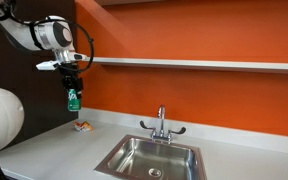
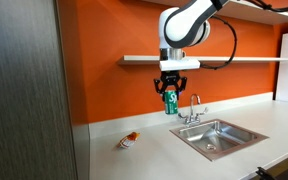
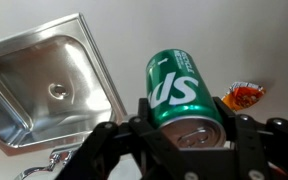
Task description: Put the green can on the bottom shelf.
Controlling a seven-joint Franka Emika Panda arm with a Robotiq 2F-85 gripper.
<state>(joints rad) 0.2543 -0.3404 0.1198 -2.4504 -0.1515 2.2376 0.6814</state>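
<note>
Wrist view: gripper [image 3: 179,138] fingers closed against both sides of the green can [image 3: 176,85], gripping near its pale silvery top; the can's body points away from the camera.

Beyond the can is a pale counter [image 3: 134,40], with a steel sink [image 3: 24,60] to one side and a small flat orange-red object [image 3: 246,95] to the other.

In both exterior views the can [image 1: 72,99] [image 2: 170,101] hangs upright in mid-air, clear above the counter and between the orange-red object [image 1: 82,126] and the faucet [image 2: 193,107].

Farthest, on the orange wall [image 1: 184,95], is the bottom shelf [image 1: 204,64] [image 2: 254,59], just above the can's level. The can is not on it.
</note>
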